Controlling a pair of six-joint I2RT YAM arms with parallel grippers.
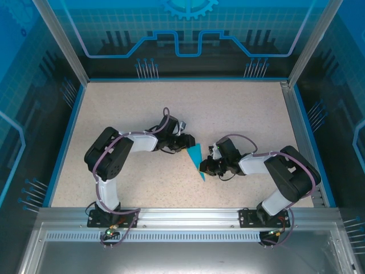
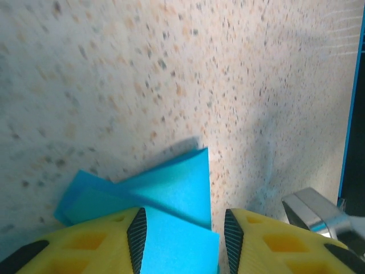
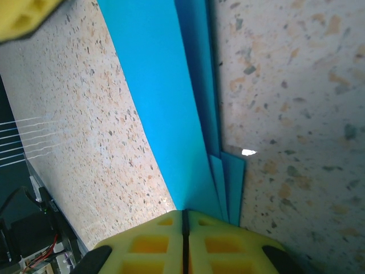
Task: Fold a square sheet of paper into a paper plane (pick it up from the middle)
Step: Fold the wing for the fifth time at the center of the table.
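The cyan-blue square sheet of paper now lies folded as a narrow pointed paper plane [image 1: 195, 157] on the speckled table, between the two arms. My left gripper [image 1: 187, 141] is at its wide far end. In the left wrist view its yellow fingers [image 2: 108, 240] stand apart over the layered paper [image 2: 171, 188], with a gap beside the right finger. My right gripper [image 1: 204, 166] is at the pointed near end. Seen from the right wrist, that gripper [image 3: 183, 214] is shut, its tips over the end of the stacked folds [image 3: 165, 85].
The speckled tabletop [image 1: 125, 114] stretches to blue walls on three sides. An aluminium rail [image 1: 188, 216] runs along the near edge at the arm bases. A metal bracket [image 2: 313, 205] shows beside my left fingers. One left finger [image 3: 23, 17] reaches into the right wrist view.
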